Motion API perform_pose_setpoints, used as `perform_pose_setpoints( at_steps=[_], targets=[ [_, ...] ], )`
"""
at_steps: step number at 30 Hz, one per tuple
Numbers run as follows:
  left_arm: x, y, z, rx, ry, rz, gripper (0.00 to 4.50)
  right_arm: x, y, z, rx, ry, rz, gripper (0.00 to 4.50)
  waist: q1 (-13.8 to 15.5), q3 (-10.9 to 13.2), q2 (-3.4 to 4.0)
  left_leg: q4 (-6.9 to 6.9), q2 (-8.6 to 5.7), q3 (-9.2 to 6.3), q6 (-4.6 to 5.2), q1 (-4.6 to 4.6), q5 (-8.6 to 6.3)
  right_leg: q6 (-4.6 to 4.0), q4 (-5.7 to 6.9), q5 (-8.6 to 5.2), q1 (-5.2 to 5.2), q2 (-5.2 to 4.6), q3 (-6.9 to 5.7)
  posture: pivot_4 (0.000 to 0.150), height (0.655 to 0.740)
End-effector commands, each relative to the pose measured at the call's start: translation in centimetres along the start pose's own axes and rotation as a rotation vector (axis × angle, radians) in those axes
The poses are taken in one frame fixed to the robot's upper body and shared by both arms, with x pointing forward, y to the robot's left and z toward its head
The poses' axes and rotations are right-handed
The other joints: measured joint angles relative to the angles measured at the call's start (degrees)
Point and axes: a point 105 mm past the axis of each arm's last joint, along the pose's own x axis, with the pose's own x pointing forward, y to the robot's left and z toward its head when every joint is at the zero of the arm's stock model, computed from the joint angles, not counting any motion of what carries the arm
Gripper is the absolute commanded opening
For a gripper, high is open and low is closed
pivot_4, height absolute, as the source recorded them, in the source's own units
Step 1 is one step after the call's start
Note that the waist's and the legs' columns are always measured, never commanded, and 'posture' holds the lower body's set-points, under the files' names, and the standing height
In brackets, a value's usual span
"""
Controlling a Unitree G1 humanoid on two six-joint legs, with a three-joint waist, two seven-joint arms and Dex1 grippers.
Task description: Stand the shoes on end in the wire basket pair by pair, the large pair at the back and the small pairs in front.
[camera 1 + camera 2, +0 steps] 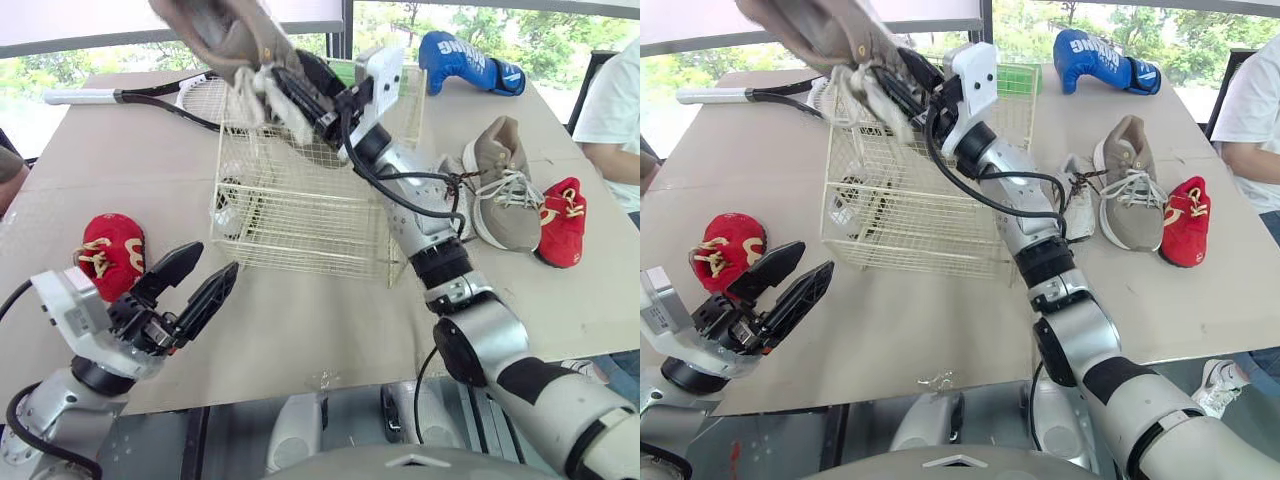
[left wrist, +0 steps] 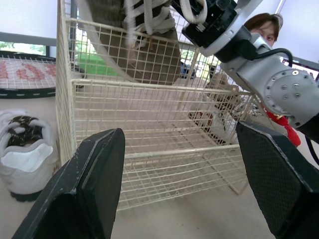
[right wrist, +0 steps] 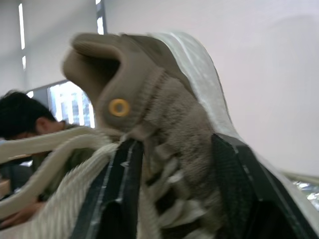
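My right gripper (image 1: 278, 88) is shut on a large taupe shoe (image 1: 215, 35), holding it by the laces and tongue above the back left corner of the cream wire basket (image 1: 300, 215); the right wrist view has both fingers (image 3: 119, 194) clamped on its tongue. Its mate (image 1: 505, 185) lies on the table right of the basket, with a small white shoe (image 1: 452, 185) beside it and a small red shoe (image 1: 563, 220) further right. Another red shoe (image 1: 110, 250) lies front left. A second white shoe (image 2: 25, 149) rests by the basket's left wall. My left gripper (image 1: 190, 282) hovers open near that red shoe.
A tennis racket (image 1: 130, 95) lies behind the basket at the back left, and a blue boxing glove (image 1: 465, 62) at the back right. A person in a white shirt (image 1: 615, 110) sits at the table's right side. The table's front edge (image 1: 300, 385) runs just nearer to me than my left gripper.
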Motion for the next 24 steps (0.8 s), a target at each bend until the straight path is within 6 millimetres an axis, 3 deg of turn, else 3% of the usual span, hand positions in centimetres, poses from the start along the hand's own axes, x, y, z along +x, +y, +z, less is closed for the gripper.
perform_pose_setpoints(
  at_steps=[1, 4, 7, 10, 11, 15, 19, 23, 24],
  targets=[
    [0.2, -0.2, 0.3, 0.009, -0.014, -0.020, 3.82, -0.9, 0.5, -0.1, -0.045, 0.110, 0.059, 1.89, 0.44, 0.05, 0.08, 0.00, -0.01, 0.01, 0.00, 0.00, 0.00, 0.00, 0.00, 0.00, -0.01, 0.00, 0.00, 0.150, 0.7400],
    [0.2, -0.2, 0.2, 0.007, -0.015, -0.023, 3.82, -1.7, -0.1, 0.7, -0.119, 0.196, 0.108, 1.89, 0.71, 0.11, 0.16, 0.01, -0.04, 0.00, 0.00, -0.09, 0.00, -0.20, 0.00, -0.12, -0.07, -0.01, -0.02, 0.150, 0.7400],
    [0.2, -0.2, 0.2, 0.005, -0.014, -0.026, 3.82, -2.0, -0.7, 1.7, -0.197, 0.254, 0.137, 2.74, 0.65, 0.12, 0.17, 0.03, -0.06, 0.03, 0.00, -0.11, 0.00, -0.20, 0.01, -0.12, -0.09, -0.01, -0.02, 0.150, 0.7400],
    [0.2, -0.1, 0.1, 0.003, -0.011, -0.028, 3.82, -1.6, -0.8, 2.9, -0.315, 0.292, 0.166, 4.29, 0.31, 0.14, 0.17, 0.01, -0.04, 0.09, 0.00, -0.15, 0.00, -0.18, 0.01, -0.11, -0.17, 0.02, 0.02, 0.150, 0.7400],
    [0.2, -0.1, 0.0, 0.003, -0.011, -0.029, 3.82, -1.3, -0.6, 3.5, -0.336, 0.289, 0.178, 4.41, 0.28, 0.24, 0.30, 0.01, -0.03, 0.09, 0.00, -0.16, 0.00, -0.07, 0.02, -0.05, -0.20, 0.02, 0.03, 0.150, 0.7400],
    [0.2, 0.0, 0.0, 0.003, -0.011, -0.036, 3.82, 0.5, 0.9, 4.8, -0.362, 0.295, 0.211, 4.41, 0.28, 0.24, 0.31, 0.04, 0.00, 0.10, -0.02, -0.96, 0.01, 0.04, 0.15, 0.03, -1.02, 0.06, 0.06, 0.150, 0.7400],
    [0.1, -0.1, 0.2, 0.006, -0.014, -0.045, 3.82, 1.9, 0.4, 5.4, -0.378, 0.308, 0.084, 4.41, 0.45, 0.25, 0.32, 0.02, 0.01, 0.02, -0.04, -1.13, 0.01, 0.03, 0.05, 0.03, -1.12, 0.01, -0.05, 0.150, 0.7400],
    [-0.3, -0.1, 0.4, 0.022, -0.007, -0.047, 3.82, 3.2, -0.1, 4.7, -0.271, 0.392, 0.059, 4.41, 0.57, 0.27, 0.34, 0.06, -0.09, 0.06, -0.04, -1.18, 0.01, 0.05, 0.00, 0.04, -1.11, -0.12, -0.04, 0.150, 0.7400],
    [-0.3, -0.1, 0.4, 0.026, -0.005, -0.046, 3.82, 3.3, -0.4, 4.4, -0.271, 0.410, 0.050, 3.79, 0.63, 0.29, 0.39, 0.10, -0.11, 0.05, -0.03, -1.18, 0.01, 0.05, 0.00, 0.04, -1.09, -0.14, -0.05, 0.150, 0.7400]
  ],
)
